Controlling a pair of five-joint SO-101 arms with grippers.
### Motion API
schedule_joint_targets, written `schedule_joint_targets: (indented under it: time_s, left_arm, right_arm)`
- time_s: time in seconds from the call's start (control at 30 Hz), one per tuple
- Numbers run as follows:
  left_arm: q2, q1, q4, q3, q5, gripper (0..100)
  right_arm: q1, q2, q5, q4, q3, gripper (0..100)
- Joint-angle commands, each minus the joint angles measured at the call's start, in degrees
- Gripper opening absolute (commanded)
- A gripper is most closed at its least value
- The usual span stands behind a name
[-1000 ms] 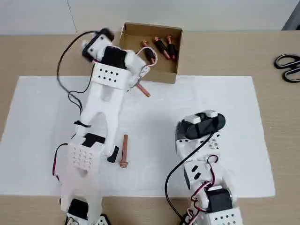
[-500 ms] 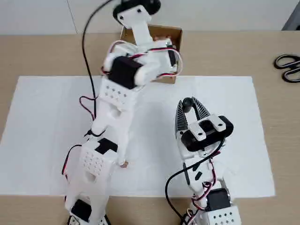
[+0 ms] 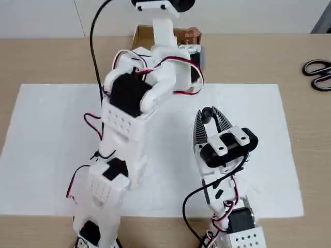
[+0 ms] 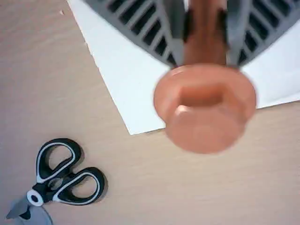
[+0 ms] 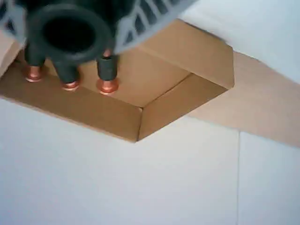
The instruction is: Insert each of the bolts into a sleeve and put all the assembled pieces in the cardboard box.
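Observation:
My left gripper (image 4: pixel 205 28) is shut on a copper bolt (image 4: pixel 205 108), whose hexagonal head faces the wrist camera. From above, the left arm stands raised over the cardboard box (image 3: pixel 140 37), and the bolt (image 3: pixel 189 35) shows at the box's right edge. My right gripper (image 3: pixel 208 118) sits at mid-table, pointing toward the box, shut on a black sleeve (image 3: pixel 207 113). The sleeve's (image 5: pixel 70 32) open bore faces the right wrist camera. Behind it, three assembled pieces (image 5: pixel 107 75) lie in the cardboard box (image 5: pixel 187 70).
White paper (image 3: pixel 51 134) covers the middle of the wooden table. Black-handled scissors (image 3: pixel 318 74) lie at the far right edge, off the paper; the left wrist view catches the scissors (image 4: pixel 58 176) too. The raised left arm hides much of the box.
The left arm has swung up and over the box with the bolt. The right arm has unfolded toward the box, holding the sleeve. The loose bolt on the paper is now behind the left arm.

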Motion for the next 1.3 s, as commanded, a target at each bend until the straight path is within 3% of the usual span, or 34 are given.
schedule_joint_targets:
  time_s: [0.0, 0.23, 0.47, 0.73, 0.9, 1.1, 1.27]
  left_arm:
    - [-6.3, 1.1, 1.2, 8.4, -0.4, 1]
    - [-23.2, 4.7, 0.7, 36.4, -2.5, 1]
    - [-35.0, 5.2, -12.7, 50.3, -3.7, 1]
    - [-47.8, 5.2, -22.6, 70.3, -3.8, 1]
    - [-56.4, 5.2, -38.9, 87.1, -7.0, 1]
    - [-65.1, 5.2, -70.1, 110.3, -13.5, 1]
    - [-71.1, 5.2, -82.9, 120.1, -14.0, 1]
  right_arm:
    - [0.0, -0.6, 0.4, -1.5, 0.4, 0.6]
    - [0.0, -0.6, 0.4, -1.5, 0.4, 0.6]
    - [-0.1, -0.6, 0.4, -1.2, 0.4, 0.6]
    - [-0.2, -0.6, 0.4, -1.2, 0.4, 0.6]
    - [-0.2, -0.6, 0.4, -1.2, 0.4, 0.6]
    - [-0.2, -0.6, 0.4, -1.2, 0.4, 0.6]
    - [-0.2, -0.6, 0.1, -1.5, 0.4, 0.6]
